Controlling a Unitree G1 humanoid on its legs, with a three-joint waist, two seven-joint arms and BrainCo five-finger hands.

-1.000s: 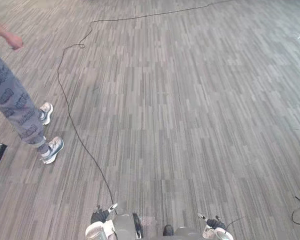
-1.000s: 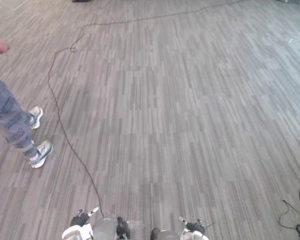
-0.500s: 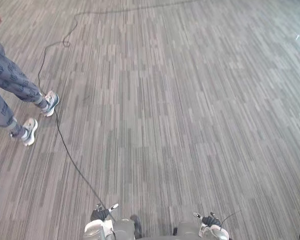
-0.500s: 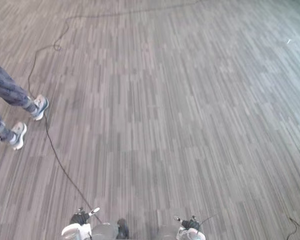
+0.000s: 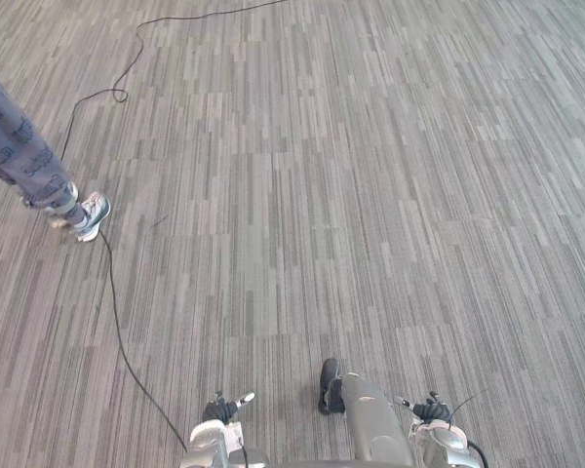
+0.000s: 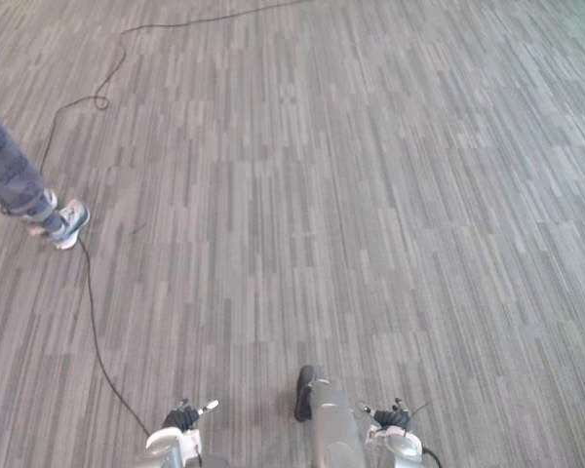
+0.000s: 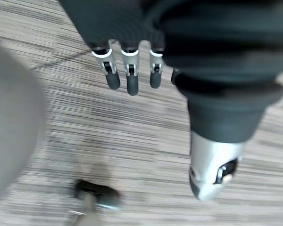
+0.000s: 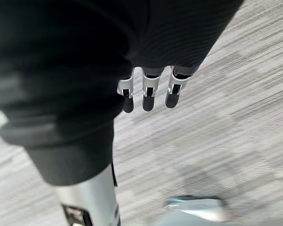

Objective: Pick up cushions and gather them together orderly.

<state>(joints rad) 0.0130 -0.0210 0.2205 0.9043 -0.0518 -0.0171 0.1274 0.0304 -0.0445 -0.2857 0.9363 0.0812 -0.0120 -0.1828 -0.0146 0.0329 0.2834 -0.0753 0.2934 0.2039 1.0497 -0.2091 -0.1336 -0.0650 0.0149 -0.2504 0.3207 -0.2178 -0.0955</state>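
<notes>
My left hand (image 7: pixel 131 75) hangs over the grey striped carpet (image 5: pixel 351 195) with its fingers straight and its thumb (image 7: pixel 212 169) apart, holding nothing. My right hand (image 8: pixel 148 92) hangs the same way above the carpet (image 8: pixel 226 122), fingers relaxed and open, with nothing in it. Carpet lies in front of me in the eye views.
A person in patterned grey trousers (image 5: pixel 19 151) and light sneakers (image 5: pixel 91 215) stands at the far left. Open carpet (image 6: pixel 370 195) stretches ahead and to the right.
The camera has shifted as I move. The person at the left has taken steps and now stands farther up the left edge.
</notes>
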